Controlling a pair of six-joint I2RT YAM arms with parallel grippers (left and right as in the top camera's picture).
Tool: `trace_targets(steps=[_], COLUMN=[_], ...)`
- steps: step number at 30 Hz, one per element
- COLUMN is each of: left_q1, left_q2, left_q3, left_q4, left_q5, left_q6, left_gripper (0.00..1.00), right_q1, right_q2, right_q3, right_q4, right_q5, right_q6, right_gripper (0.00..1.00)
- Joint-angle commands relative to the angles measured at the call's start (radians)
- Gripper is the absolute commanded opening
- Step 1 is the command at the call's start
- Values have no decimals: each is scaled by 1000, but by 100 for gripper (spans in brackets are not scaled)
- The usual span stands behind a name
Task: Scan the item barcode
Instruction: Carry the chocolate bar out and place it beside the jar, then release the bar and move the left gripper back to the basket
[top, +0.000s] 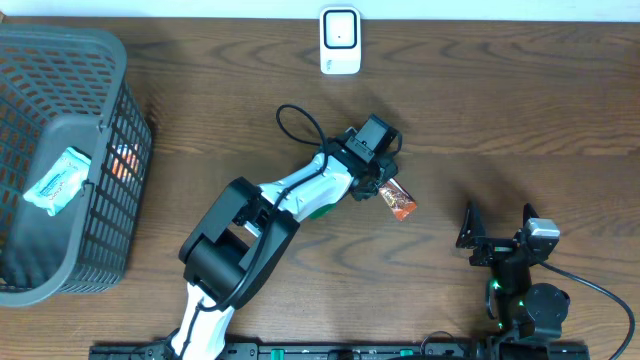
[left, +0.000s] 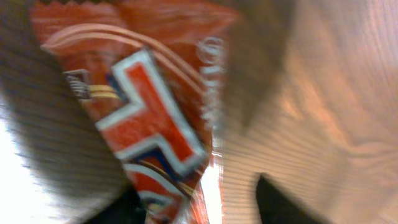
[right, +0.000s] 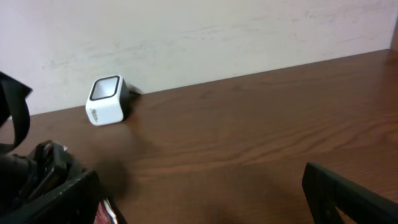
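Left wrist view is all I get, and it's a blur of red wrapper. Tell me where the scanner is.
Observer: The white scanner stands at the far edge of the table, well beyond the left gripper and apart from it.
Operator: Tell me where the packet sits.
Observer: The red snack packet is at the left gripper's tip, on the side away from the scanner; whether the jaws grip it I cannot tell.
Operator: Report the right arm.
Observer: The right gripper sits near the table's front edge, jaws open, holding nothing.
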Motion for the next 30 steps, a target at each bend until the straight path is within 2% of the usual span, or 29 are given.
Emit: trace_targets(steps=[1,8,11,15,18,23,30], left_q1=[1,27,61,138,209,410,748], left_q2=[-6,-126,-243,-462,-625,-907,-1119], left_q3=[12,39,39,39,39,39,39], left_q4=[-15,-16,-16,-64,-134,-267,-406], left_q5=[44,69,69,29,-62,-324,-520], left_q6=[9,235,387,593,643,680,679], left_gripper=[75,82,82,97,98,98,98], right_q1=[7,7,7,7,7,7,7], right_q2=[-5,-5,-5,-5,-5,-5,-5], right_q3=[-3,-3,-3,-3,-3,-3,-3], right_q4=[-2,-2,-2,-2,-2,-2,-2], right_q5=[3,4,3,3,4,4,3], right_q6=[-11,-11,-11,-11,-11,-11,-11], right_gripper=[99,99,99,99,99,99,99])
